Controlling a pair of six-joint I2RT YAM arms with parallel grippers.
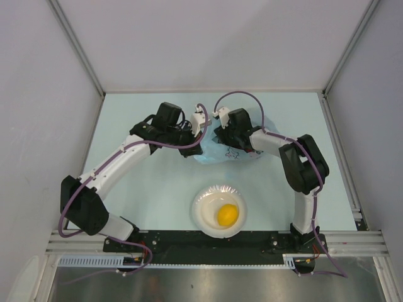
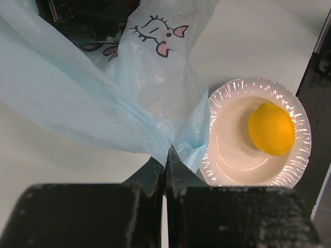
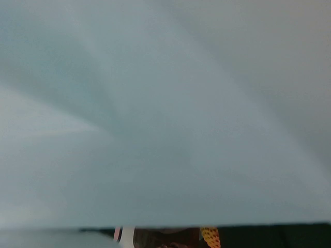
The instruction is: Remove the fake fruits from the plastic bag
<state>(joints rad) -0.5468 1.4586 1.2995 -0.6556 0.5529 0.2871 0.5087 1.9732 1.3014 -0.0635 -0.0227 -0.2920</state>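
The light-blue plastic bag (image 1: 217, 153) with a cartoon print lies at mid-table between my two grippers. My left gripper (image 2: 166, 155) is shut on a pinch of the bag's edge, also in the top view (image 1: 200, 142). My right gripper (image 1: 218, 137) is pushed against or into the bag; its fingers are hidden. Blurred blue bag film (image 3: 165, 113) fills the right wrist view, with a small yellow-orange dotted thing (image 3: 210, 236) in a dark strip at the bottom. A yellow lemon (image 1: 228, 215) lies in the white bowl (image 1: 204, 200), also in the left wrist view (image 2: 271, 128). Other fruits are hidden.
The white bowl's rim (image 2: 227, 93) sits close beside the bag's hanging edge (image 2: 191, 139), near the table's front edge. Grey walls enclose the table on three sides. The black base rail (image 1: 208, 242) runs along the front.
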